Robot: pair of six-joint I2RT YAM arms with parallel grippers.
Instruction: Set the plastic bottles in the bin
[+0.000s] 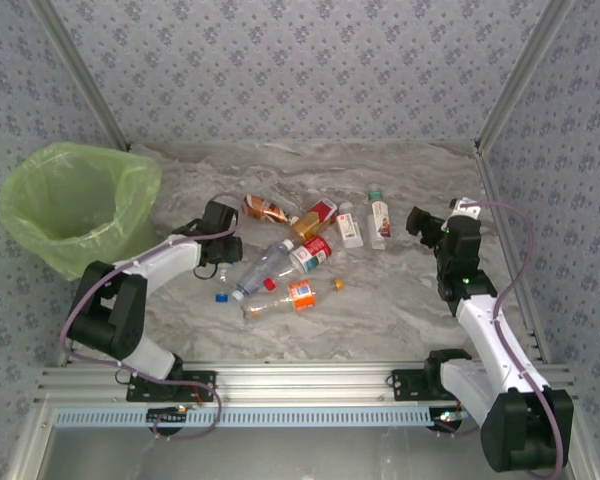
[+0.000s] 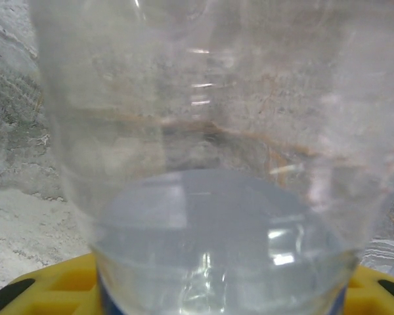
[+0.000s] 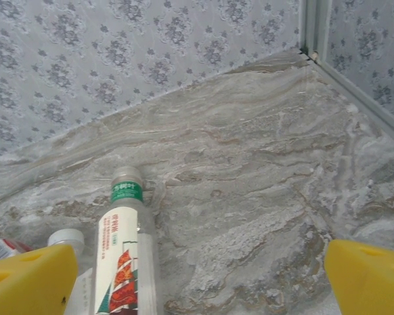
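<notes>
Jaws: left jaws set around a clear bottle (image 2: 210, 131); right jaws apart over the bench (image 3: 249, 184).
Yellow fingers (image 2: 46, 292) of the left jaws flank the clear bottle on both sides; whether they clamp it or merely stand close cannot be determined. Yellow fingers (image 3: 364, 279) of the right jaws stand wide, near a green-necked bottle (image 3: 123, 262) lying on its side. Other plastic bottles (image 1: 292, 255) lie scattered mid-bench between the arms. Bin (image 1: 40, 225), lined with a light-green bag, stands at the far left, well apart from them.
</notes>
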